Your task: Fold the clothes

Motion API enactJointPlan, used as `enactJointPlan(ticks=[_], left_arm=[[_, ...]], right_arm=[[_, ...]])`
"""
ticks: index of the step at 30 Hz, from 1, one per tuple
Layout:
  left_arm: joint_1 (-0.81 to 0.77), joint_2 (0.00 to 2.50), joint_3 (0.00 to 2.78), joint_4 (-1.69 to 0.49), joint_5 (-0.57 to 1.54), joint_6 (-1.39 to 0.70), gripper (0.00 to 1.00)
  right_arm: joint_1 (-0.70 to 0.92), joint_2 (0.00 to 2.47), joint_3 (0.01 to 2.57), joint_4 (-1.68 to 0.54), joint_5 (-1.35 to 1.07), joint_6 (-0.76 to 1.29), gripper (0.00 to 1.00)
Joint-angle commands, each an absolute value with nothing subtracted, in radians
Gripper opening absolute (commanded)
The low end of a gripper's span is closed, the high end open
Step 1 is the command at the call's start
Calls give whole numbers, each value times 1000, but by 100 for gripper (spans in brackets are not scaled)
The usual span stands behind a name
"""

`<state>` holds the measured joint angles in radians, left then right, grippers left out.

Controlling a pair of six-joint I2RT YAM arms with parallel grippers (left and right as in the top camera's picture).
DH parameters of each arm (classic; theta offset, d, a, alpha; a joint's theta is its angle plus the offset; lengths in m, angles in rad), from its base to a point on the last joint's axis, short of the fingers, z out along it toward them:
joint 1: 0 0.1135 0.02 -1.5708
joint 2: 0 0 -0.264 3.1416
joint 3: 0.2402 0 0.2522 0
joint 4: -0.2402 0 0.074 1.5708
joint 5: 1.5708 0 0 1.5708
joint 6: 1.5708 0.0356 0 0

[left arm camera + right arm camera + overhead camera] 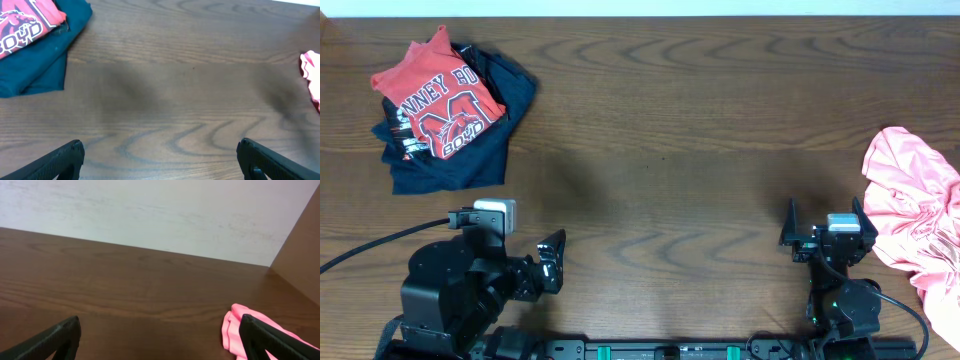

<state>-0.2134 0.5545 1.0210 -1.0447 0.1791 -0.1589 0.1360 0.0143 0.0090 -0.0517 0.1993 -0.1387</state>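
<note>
A folded coral-red T-shirt with a white-outlined "M" (440, 98) lies on top of a folded navy garment (470, 150) at the far left of the table; its corner also shows in the left wrist view (25, 22). A crumpled salmon-pink T-shirt (920, 215) lies at the right edge, seen also in the right wrist view (235, 330) and the left wrist view (311, 75). My left gripper (552, 262) is open and empty near the front left. My right gripper (825, 225) is open and empty, just left of the pink shirt.
The dark wooden table (670, 150) spans the view. A pale wall (150, 215) stands behind its far edge. The arm bases sit along the front edge.
</note>
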Motion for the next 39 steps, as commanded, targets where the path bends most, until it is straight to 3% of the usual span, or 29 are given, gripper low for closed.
enactJointPlan(ticks=[1, 8, 23, 32, 39], left_arm=[[-214, 552, 1013, -1053, 133, -130, 98], [-133, 493, 865, -903, 35, -126, 98], [-110, 28, 225, -282, -38, -101, 98], [-107, 2, 15, 102, -98, -37, 98], [-107, 2, 4, -33, -86, -40, 98]], right_arm=[[125, 5, 6, -50, 213, -125, 99], [125, 5, 6, -50, 213, -125, 99], [125, 5, 6, -50, 213, -125, 99], [125, 5, 6, -50, 213, -125, 99], [125, 5, 6, -51, 212, -125, 99]])
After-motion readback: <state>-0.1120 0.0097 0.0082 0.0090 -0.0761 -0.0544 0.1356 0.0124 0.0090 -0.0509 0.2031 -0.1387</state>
